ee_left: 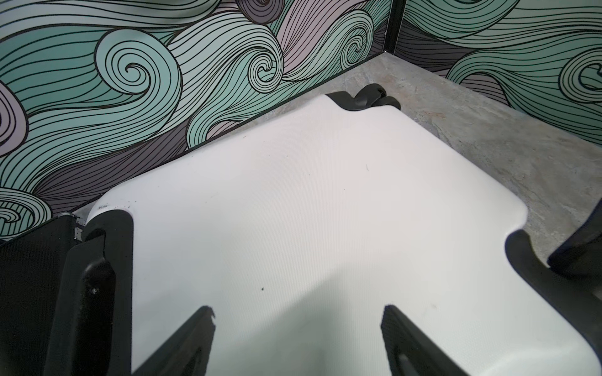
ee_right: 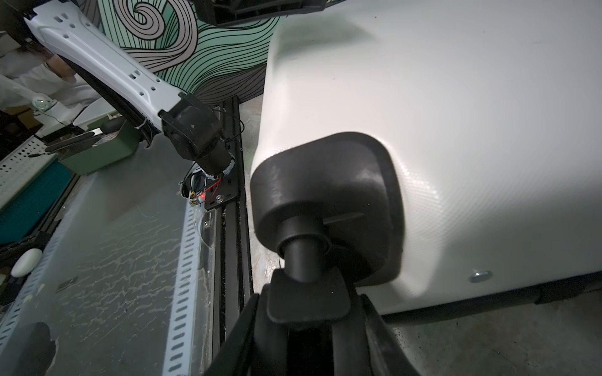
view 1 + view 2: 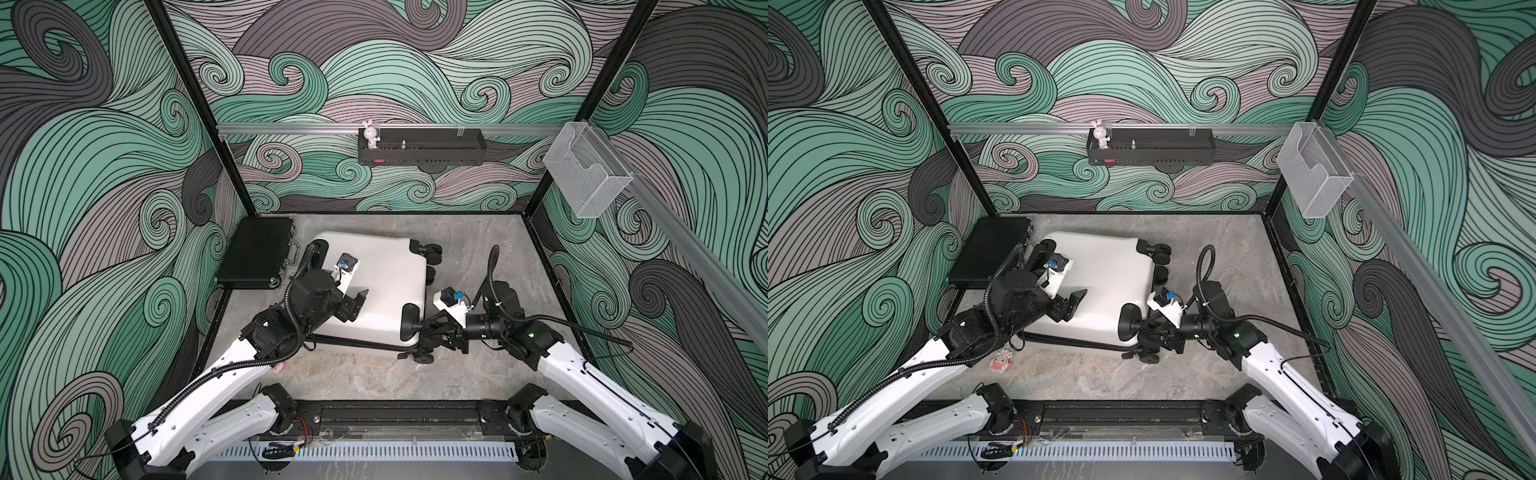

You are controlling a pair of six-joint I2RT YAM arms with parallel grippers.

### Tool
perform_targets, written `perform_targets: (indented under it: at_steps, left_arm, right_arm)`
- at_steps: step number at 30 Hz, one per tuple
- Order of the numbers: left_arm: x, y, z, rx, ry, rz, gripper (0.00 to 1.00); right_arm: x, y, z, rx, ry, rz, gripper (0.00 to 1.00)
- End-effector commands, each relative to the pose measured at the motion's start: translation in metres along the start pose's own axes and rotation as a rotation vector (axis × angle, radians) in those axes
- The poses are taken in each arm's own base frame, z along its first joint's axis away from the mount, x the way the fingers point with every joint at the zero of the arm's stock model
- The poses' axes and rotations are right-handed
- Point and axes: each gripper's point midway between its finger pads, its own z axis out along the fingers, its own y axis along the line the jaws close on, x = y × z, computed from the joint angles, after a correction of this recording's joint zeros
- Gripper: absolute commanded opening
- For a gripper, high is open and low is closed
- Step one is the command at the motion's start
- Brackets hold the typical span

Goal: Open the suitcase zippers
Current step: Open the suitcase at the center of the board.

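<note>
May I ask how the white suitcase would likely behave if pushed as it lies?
The suitcase lies flat, wheels sideways, so it would probably slide, not roll or tip. Its shell looks stiff and smooth; a claw may slip. Tugged by the wheel in the right claw, it may pivot.

Readable text: none in any view.
Labels, brands, numbers: none legible anywhere.
Suitcase (image 1: 309, 211): a tiny dark printed mark (image 1: 103, 206) on the white shell at its far left corner, too small and blurred to read.
</note>
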Motion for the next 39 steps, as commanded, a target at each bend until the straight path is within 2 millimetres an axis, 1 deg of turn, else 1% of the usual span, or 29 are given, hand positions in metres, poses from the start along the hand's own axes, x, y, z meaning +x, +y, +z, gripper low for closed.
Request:
perform_targets:
  at_steps: [1,3,5,8,11,13,17,19,22,24,27,29,31,32,36,39]
  left_arm:
    - [-0.017,-0.001,-0.016,0.027,-0.038,0.035,0.81]
    - [-0.027,-0.003,-0.026,0.05,-0.07,0.074,0.8]
    - [-0.039,-0.006,-0.041,0.076,-0.118,0.126,0.8]
    - [-0.051,-0.008,-0.064,0.103,-0.18,0.203,0.79]
    - [-0.053,-0.012,-0.081,0.13,-0.211,0.293,0.79]
    - [-0.046,-0.017,-0.088,0.165,-0.209,0.37,0.78]
    - [-0.025,-0.033,-0.098,0.262,-0.202,0.497,0.78]
    - [-0.008,-0.045,-0.101,0.336,-0.198,0.583,0.76]
    - [0.02,-0.063,-0.101,0.447,-0.192,0.709,0.73]
    - [0.038,-0.068,-0.095,0.489,-0.159,0.763,0.71]
    - [0.083,-0.075,-0.077,0.594,-0.011,0.905,0.71]
    - [0.107,-0.072,-0.067,0.642,0.125,0.956,0.7]
    - [0.123,-0.069,-0.06,0.683,0.222,1.004,0.7]
    - [0.129,-0.067,-0.056,0.693,0.261,1.022,0.69]
    - [0.145,-0.068,-0.043,0.751,0.349,1.068,0.68]
    - [0.15,-0.067,-0.025,0.738,0.395,1.11,0.67]
  right_arm:
    - [-0.041,-0.012,-0.011,0.087,-0.108,-0.036,0.16]
    - [-0.055,-0.016,-0.015,0.117,-0.127,-0.03,0.11]
    - [-0.072,-0.023,-0.02,0.154,-0.153,-0.019,0.07]
    - [-0.097,-0.029,-0.024,0.175,-0.203,-0.004,0.04]
    - [-0.127,-0.035,-0.031,0.186,-0.273,0.022,0.01]
    - [-0.146,-0.042,-0.037,0.202,-0.319,0.057,0.0]
    - [-0.187,-0.056,-0.056,0.236,-0.44,0.128,0.0]
    - [-0.205,-0.056,-0.063,0.221,-0.482,0.126,0.0]
    - [-0.223,-0.052,-0.067,0.189,-0.509,0.102,0.0]
    - [-0.231,-0.049,-0.066,0.164,-0.511,0.084,0.0]
    - [-0.245,-0.049,-0.069,0.155,-0.53,0.062,0.0]
    - [-0.253,-0.048,-0.071,0.145,-0.54,0.045,0.0]
    - [-0.26,-0.046,-0.073,0.137,-0.552,0.029,0.0]
    - [-0.262,-0.046,-0.073,0.134,-0.555,0.022,0.0]
    - [-0.268,-0.044,-0.076,0.129,-0.558,0.001,0.0]
    - [-0.272,-0.041,-0.078,0.117,-0.562,-0.007,0.0]
